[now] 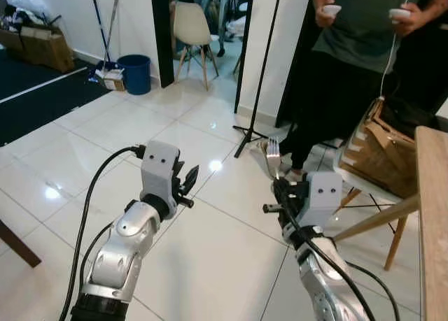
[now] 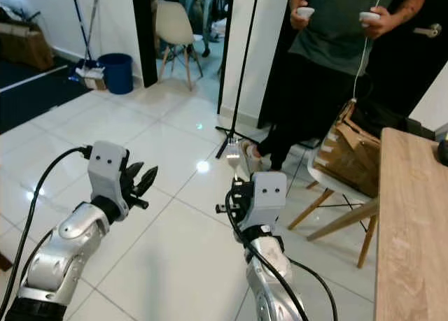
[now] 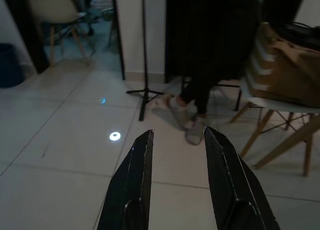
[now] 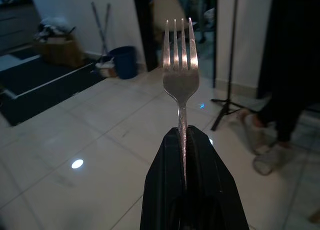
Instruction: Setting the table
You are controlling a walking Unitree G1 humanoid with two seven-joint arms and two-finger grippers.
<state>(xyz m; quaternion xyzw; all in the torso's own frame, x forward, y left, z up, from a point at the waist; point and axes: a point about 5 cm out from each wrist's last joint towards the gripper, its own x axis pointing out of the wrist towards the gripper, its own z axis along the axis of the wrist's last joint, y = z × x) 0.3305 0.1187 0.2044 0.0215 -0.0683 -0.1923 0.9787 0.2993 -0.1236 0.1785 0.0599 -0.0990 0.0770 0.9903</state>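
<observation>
My right gripper (image 1: 280, 189) is shut on the handle of a metal fork (image 4: 180, 72), which stands upright with its tines up above the fingers; the fork (image 1: 273, 157) is held in the air over the white tiled floor. My left gripper (image 3: 175, 140) is raised to the left of it, open, with nothing between its fingers (image 1: 189, 180). The light wooden table (image 2: 409, 223) runs along the right edge, to the right of the right arm.
A person (image 1: 357, 62) stands ahead on the right holding two white controllers. Beside the table stands a white chair with wooden legs (image 1: 381, 219) bearing a brown bag (image 1: 381, 150). A black tripod stand (image 1: 255, 118), a blue bin (image 1: 135, 73) and another chair (image 1: 191, 31) lie farther off.
</observation>
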